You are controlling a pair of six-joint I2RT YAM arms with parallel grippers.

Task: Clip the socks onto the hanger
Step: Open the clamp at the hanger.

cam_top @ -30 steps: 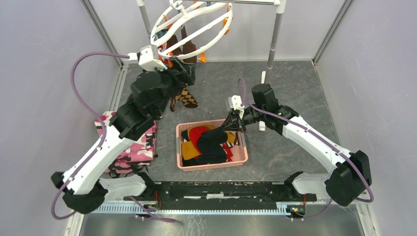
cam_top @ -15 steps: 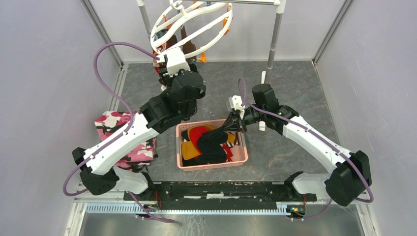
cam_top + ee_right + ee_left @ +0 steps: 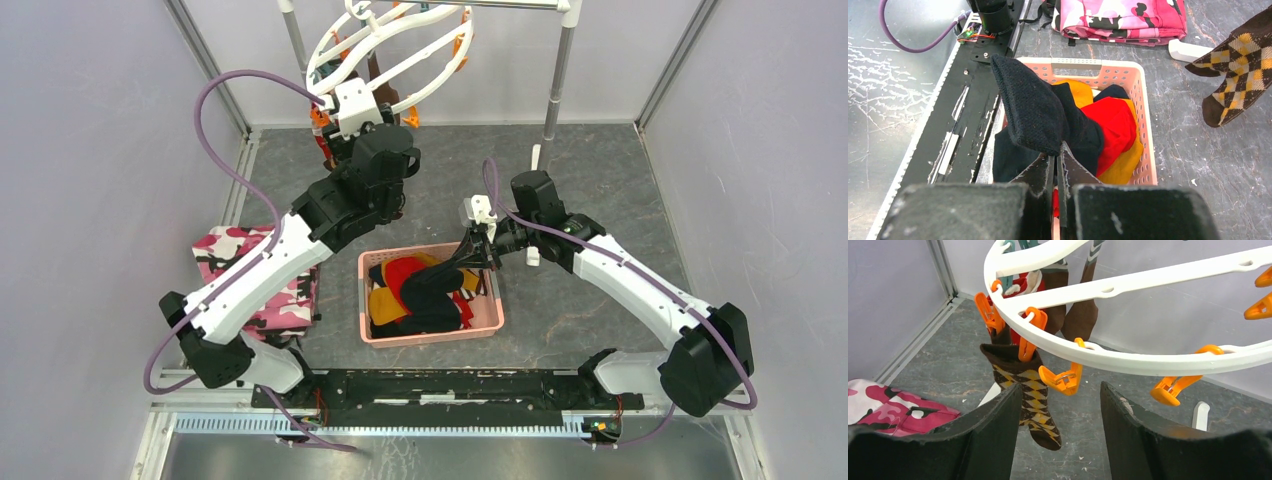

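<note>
Right gripper (image 3: 1057,162) clamps black sock (image 3: 1033,115) over basket, left gripper (image 3: 1060,407) gapes empty under hanger; next need: squeeze free orange clip (image 3: 1062,380) open.

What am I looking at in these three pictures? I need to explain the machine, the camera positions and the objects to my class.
These are two robot arms fixed at the near edge of a grey table. Each ends in a two-finger gripper. One picture is taken from above and behind the arms. The other two come from small cameras on the wrists, so each shows its own fingers at the bottom.

On the table stands a pink basket of socks, with a folded camouflage cloth to its left. At the back hangs a white round hanger with orange clips, and an argyle sock is already clipped to it.

The left gripper is open and empty, facing the hanger. The right gripper is shut on a black sock over the basket.
</note>
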